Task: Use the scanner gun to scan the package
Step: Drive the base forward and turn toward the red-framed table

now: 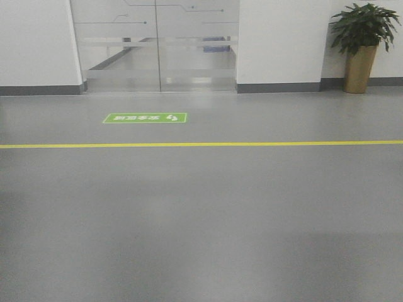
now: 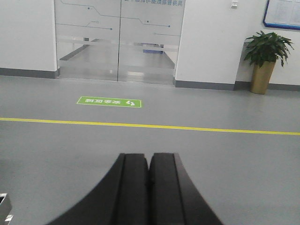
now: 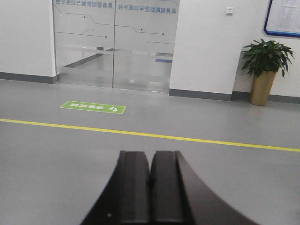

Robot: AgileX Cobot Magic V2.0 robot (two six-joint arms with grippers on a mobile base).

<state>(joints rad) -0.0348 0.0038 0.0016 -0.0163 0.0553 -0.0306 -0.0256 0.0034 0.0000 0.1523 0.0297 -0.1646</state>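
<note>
Grey floor (image 1: 201,220) with a yellow line (image 1: 201,144); glass doors (image 1: 157,44) upper left, plant (image 1: 364,28) upper right. Low centre, left end effector (image 2: 149,159) and right end effector (image 3: 150,157), each pressed together on nothing; looks like a parked pose. No package or scanner in view.

Potted plant (image 1: 363,38), glass doors (image 1: 155,44) — yellow line (image 1: 201,144)

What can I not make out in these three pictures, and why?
- The package and scanner gun: in no view.
- Green floor sign: front view, lettering too small and blurred.
- Notice board: wrist views, cut off by the top right edge.
- Grey object: left wrist view, cut off at bottom left corner.
- Floor close under each wrist camera: hidden by the shut left gripper and right gripper.
</note>
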